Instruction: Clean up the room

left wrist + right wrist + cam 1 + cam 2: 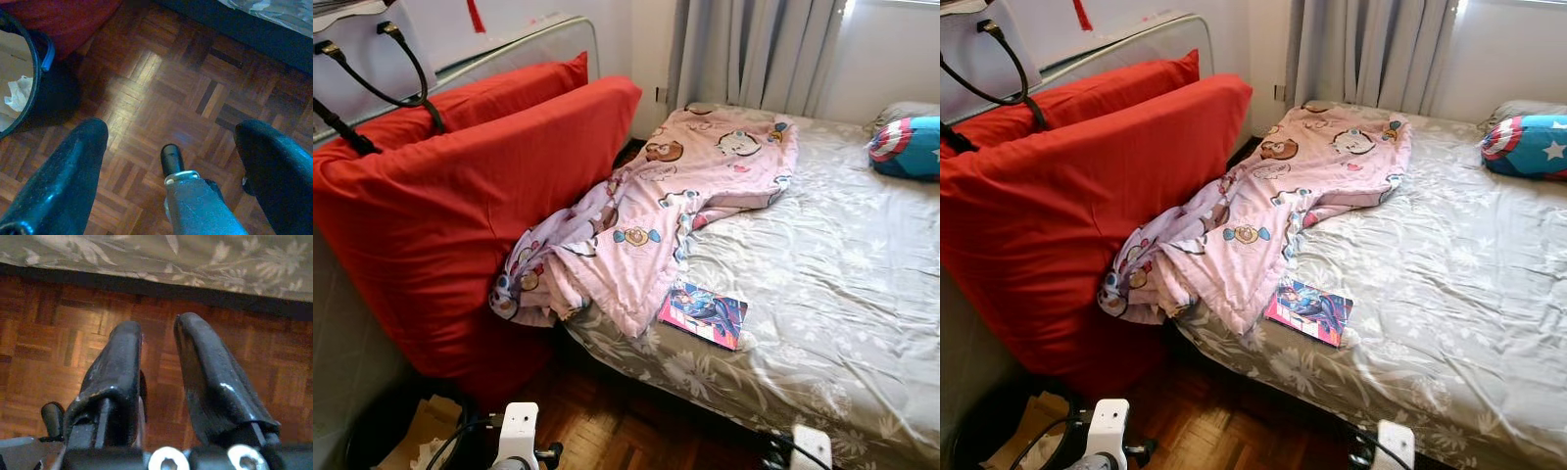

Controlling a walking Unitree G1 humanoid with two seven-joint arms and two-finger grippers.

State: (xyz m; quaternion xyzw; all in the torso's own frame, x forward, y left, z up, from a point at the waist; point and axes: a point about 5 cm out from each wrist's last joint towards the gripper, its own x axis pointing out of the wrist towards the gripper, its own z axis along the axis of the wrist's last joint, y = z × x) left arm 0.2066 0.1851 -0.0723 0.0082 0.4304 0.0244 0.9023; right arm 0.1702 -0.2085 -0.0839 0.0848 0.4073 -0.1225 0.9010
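Note:
A crumpled pink cartoon-print blanket point(646, 211) lies across the left side of the bed and hangs over its near corner. Beside it, near the bed's front edge, a colourful comic book point(703, 313) lies flat. A blue and red shield-print pillow point(908, 147) rests at the far right. Both arms hang low in front of the bed. My left gripper point(171, 129) is open above the parquet floor, holding nothing. My right gripper point(157, 325) is partly open with a clear gap between its fingers, pointing at the floor by the bed's edge.
Two large red cushions point(460, 215) lean against the wall left of the bed, with a black-handled bag point(372, 59) above them. A dark bin point(36, 73) holding crumpled paper stands on the floor at lower left. Grey curtains point(744, 49) hang behind the floral-sheeted bed point(822, 294).

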